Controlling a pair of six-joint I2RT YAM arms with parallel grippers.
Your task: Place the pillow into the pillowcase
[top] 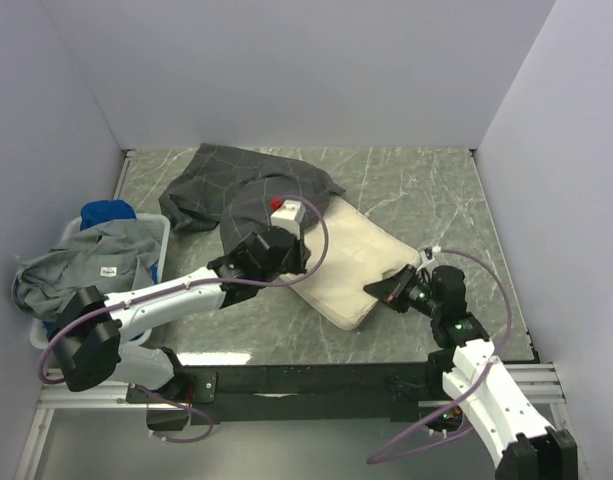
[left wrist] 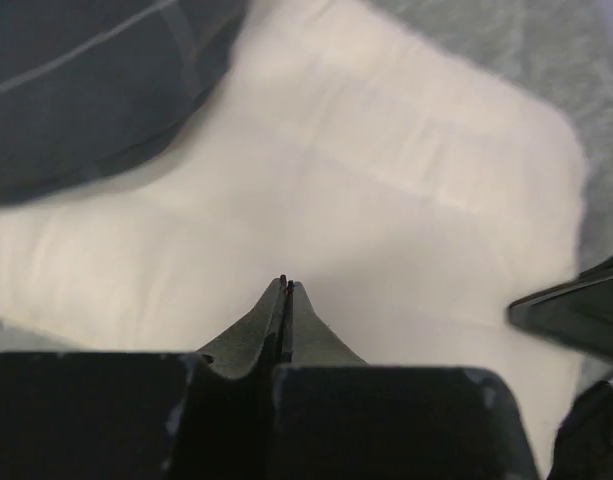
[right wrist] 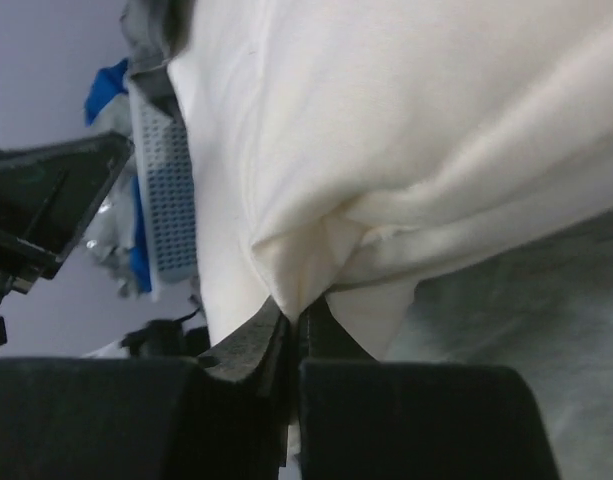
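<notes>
At my far left a white basket [top: 158,238] sits at the edge of the worktop [top: 416,190]. A plain grey garment [top: 96,265] is heaped in it and spills over its near side, and a bright blue cloth [top: 108,213] shows behind that.

Next, towards the back of the worktop, the pillowcase [top: 236,185] lies crumpled, dark with thin pale grid lines. Its near edge overlaps the left end of the pillow [top: 351,265].

My left end effector [left wrist: 284,290] is over that left end of the pillow, just beside the pillowcase edge. Its two fingers are pressed together along their whole length. No pillow fabric is nipped between the tips.

The pillow lies flat, slanting from the pillowcase down towards my right side, with its stitched channels showing.

At the middle of the pillow's right end edge, my right end effector [right wrist: 294,315] is clamped tight on the pillow. The cream fabric puckers into folds where it runs between the fingers, and that edge is gathered above the grey marbled surface.
</notes>
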